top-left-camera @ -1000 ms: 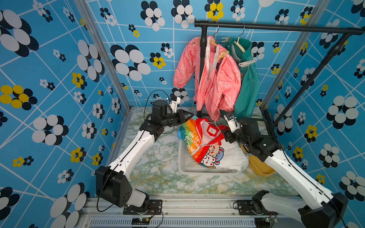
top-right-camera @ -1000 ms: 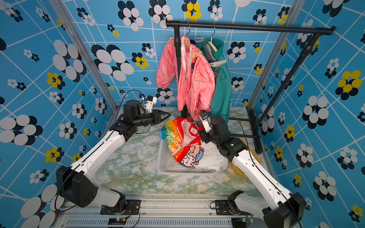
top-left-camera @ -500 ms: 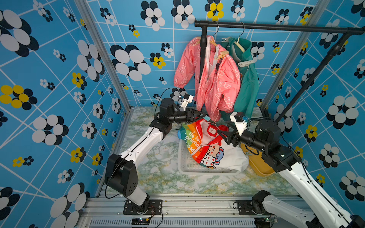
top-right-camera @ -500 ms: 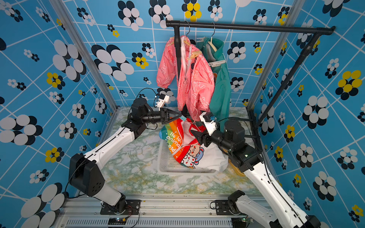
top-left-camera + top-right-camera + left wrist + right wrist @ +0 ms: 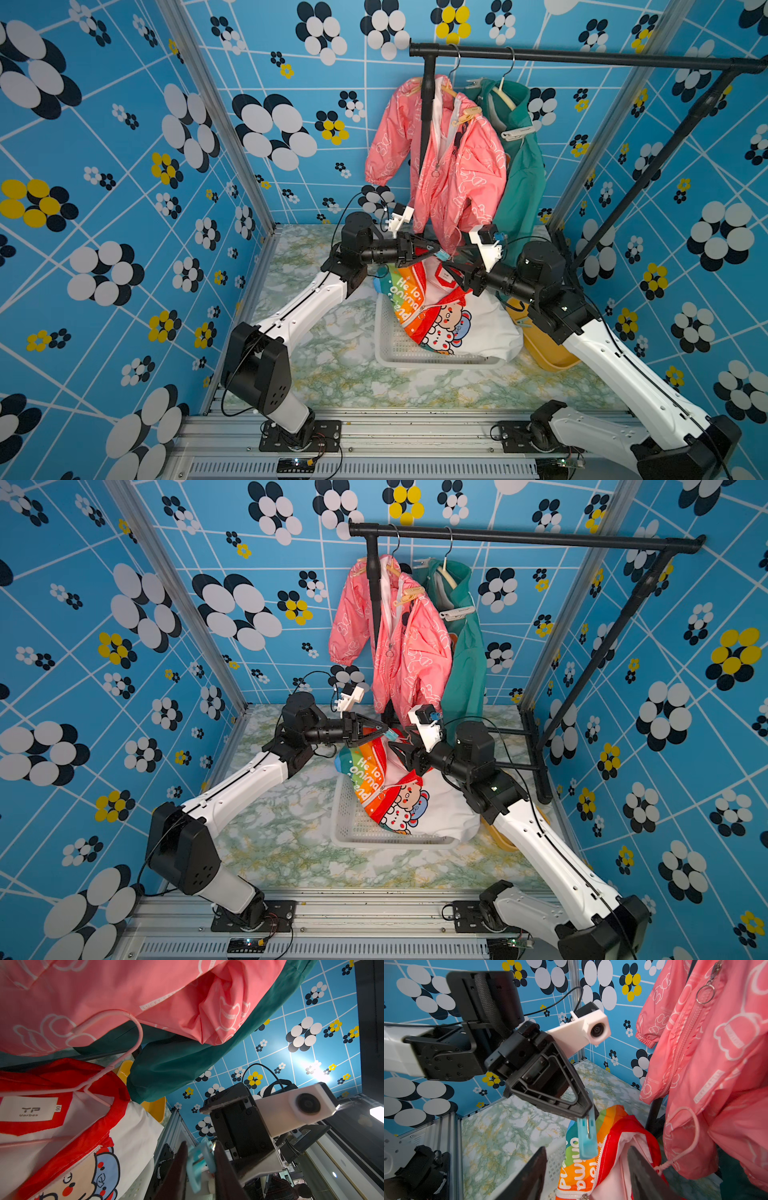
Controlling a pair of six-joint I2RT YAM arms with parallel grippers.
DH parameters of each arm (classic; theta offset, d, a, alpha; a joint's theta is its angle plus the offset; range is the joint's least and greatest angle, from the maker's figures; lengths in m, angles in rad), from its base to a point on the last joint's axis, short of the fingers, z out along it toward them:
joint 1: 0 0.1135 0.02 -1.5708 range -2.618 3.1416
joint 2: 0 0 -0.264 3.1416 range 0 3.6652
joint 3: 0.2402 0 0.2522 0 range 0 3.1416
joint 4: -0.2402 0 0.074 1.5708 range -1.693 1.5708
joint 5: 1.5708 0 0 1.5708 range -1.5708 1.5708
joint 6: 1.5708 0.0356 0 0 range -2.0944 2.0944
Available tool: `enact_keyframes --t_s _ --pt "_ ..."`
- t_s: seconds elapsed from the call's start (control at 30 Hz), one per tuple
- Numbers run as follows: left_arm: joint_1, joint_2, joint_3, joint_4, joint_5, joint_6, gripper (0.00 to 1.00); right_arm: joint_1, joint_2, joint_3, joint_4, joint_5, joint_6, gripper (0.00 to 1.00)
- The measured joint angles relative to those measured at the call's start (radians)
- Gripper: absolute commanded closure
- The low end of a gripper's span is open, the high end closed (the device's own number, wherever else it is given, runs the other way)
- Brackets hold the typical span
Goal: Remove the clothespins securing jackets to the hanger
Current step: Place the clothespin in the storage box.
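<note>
My left gripper (image 5: 436, 249) (image 5: 200, 1145) is shut on a pale blue-green clothespin (image 5: 199, 1167) (image 5: 587, 1138), held in the air over the white jacket with red trim (image 5: 457, 324). That jacket lies in the basket on a thin pink hanger (image 5: 116, 1047). My right gripper (image 5: 454, 262) (image 5: 588, 1167) faces the left one, open, its fingers either side of the clothespin's free end and apart from it. The pink jacket (image 5: 440, 166) and the teal jacket (image 5: 523, 178) hang on the rail. A tan clothespin (image 5: 467, 114) sits on the pink one's shoulder, a whitish-grey clothespin (image 5: 517, 132) on the teal one's.
A white mesh basket (image 5: 386, 345) stands mid-table, with a yellow tub (image 5: 548, 357) behind my right arm. The black rack (image 5: 582, 58) spans the back right, its upright (image 5: 428, 108) in front of the pink jacket. The pink hem hangs just above both grippers.
My left gripper has carried the clothespin rightward to the middle. My right gripper has swung up from pointing more downward to face it, closing in round the pin's free end.
</note>
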State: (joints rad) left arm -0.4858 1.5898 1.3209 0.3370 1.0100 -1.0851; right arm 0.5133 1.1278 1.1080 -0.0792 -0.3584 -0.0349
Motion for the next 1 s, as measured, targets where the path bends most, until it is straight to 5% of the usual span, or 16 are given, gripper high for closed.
enact_keyframes --t_s 0.7,0.83,0.9,1.0 --pt "-0.001 0.0 -0.005 0.0 -0.022 -0.004 0.99 0.021 0.091 0.018 0.083 -0.008 0.057 0.87" --pt "-0.001 0.0 -0.005 -0.001 -0.027 0.01 0.47 0.021 0.091 0.019 0.082 -0.002 0.061 0.95" --pt "-0.001 -0.003 -0.005 -0.028 -0.032 0.034 0.28 0.021 0.089 0.019 0.08 0.017 0.06 0.95" --pt "0.0 -0.019 -0.001 -0.118 -0.062 0.1 0.14 0.021 0.075 0.019 0.058 0.058 0.049 0.95"
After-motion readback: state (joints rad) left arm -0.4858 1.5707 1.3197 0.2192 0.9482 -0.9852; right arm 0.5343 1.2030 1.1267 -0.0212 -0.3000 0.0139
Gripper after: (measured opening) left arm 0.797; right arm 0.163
